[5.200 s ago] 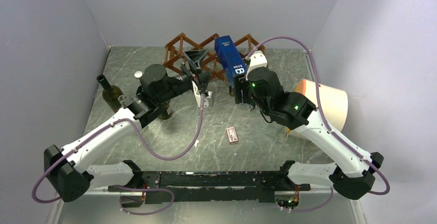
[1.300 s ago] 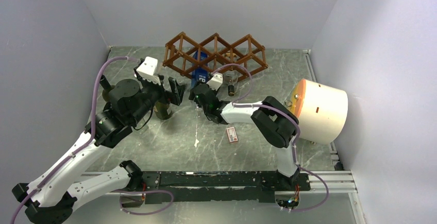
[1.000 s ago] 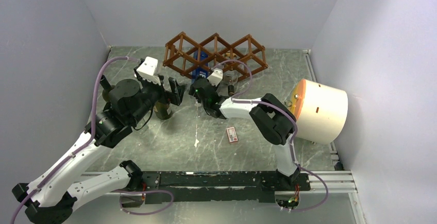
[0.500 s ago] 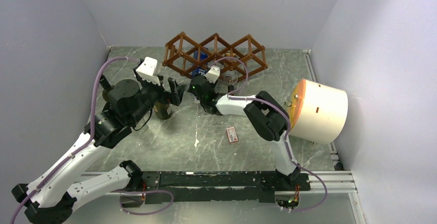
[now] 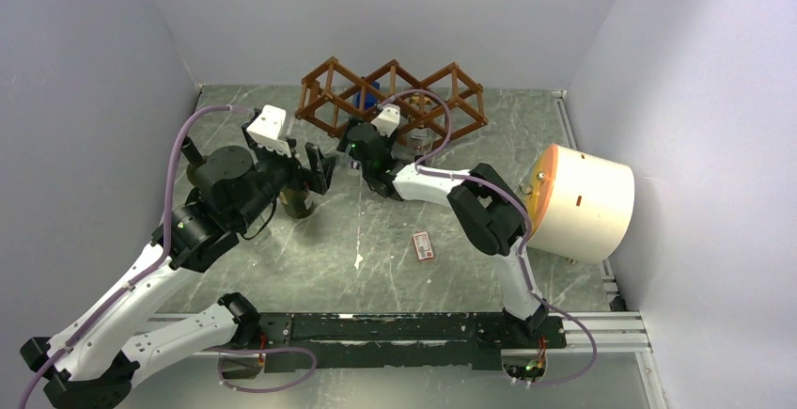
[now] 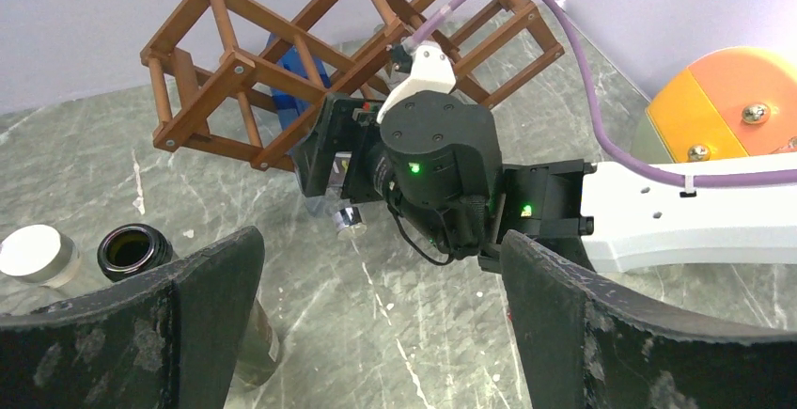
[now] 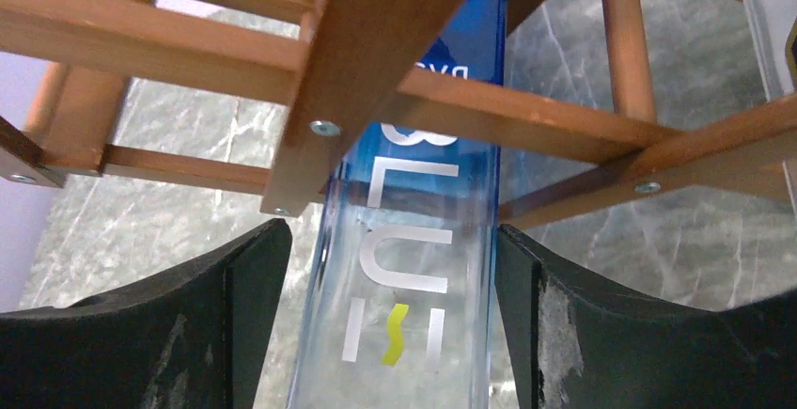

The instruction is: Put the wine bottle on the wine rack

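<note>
A: Going from the near edge outward, what comes first?

B: A small card [image 5: 424, 245] with a red face; its print is too small to read. Past it the left gripper [image 6: 378, 259] hangs with its fingers spread wide and nothing between them. It is just above a dark green bottle [image 6: 132, 249], which stands uncorked beside a white cap [image 6: 33, 251].

A: And what has just changed?

B: The right gripper [image 7: 390, 240]. A second ago its jaws sat closer on the wine bottle [image 7: 414, 296]. Now they have spread, and the right wrist view shows a gap at one finger, so the hold looks let go. The bottle has also gone deeper: its blue body lies inside the wine rack [image 6: 235, 69] with slats crossing over it, though which cell is hard to tell.

A: What does that mean for the task?

B: The placing looks all but done. What seems left is for that arm to back straight out without dragging the bottle or nudging the rack.

A: Any writing?

B: White letters run along the glass. L and U are plain, a B is half hidden by a slat, a yellow squiggle sits below, and the smaller print further up cannot be made out
</note>
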